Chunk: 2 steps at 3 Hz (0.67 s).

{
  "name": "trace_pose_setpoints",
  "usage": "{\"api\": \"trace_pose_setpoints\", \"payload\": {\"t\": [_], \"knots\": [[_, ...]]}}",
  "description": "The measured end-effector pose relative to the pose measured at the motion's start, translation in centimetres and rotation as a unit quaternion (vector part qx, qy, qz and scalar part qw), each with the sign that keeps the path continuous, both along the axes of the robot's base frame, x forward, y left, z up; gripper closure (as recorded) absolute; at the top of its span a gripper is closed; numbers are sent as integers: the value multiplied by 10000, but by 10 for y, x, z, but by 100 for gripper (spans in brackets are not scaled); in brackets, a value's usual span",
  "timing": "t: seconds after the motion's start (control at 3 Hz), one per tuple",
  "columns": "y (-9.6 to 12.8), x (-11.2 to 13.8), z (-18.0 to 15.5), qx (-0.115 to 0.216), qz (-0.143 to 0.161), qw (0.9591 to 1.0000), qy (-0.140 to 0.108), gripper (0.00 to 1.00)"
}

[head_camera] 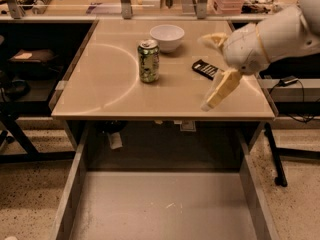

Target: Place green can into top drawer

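The green can stands upright on the beige table, left of centre, just in front of a white bowl. My gripper hovers over the table's right side, well to the right of the can and not touching it. Its two cream fingers are spread wide, and it holds nothing. The top drawer is pulled out below the table's front edge, with a bare grey bottom.
A black flat device lies on the table right of the can, under my gripper. Table legs and cables stand on the speckled floor at both sides. Shelves with clutter run along the back.
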<state>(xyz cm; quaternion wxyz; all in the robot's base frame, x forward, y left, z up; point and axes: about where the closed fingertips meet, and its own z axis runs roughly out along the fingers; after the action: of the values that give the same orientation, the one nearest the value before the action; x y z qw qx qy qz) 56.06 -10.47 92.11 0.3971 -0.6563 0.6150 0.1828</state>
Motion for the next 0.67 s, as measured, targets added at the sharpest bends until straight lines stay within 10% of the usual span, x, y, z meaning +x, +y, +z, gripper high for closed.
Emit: {"api": "trace_pose_setpoints", "payload": {"t": [0.67], "knots": [[64,51,-20,1206,-24,9924,-229,0]]}}
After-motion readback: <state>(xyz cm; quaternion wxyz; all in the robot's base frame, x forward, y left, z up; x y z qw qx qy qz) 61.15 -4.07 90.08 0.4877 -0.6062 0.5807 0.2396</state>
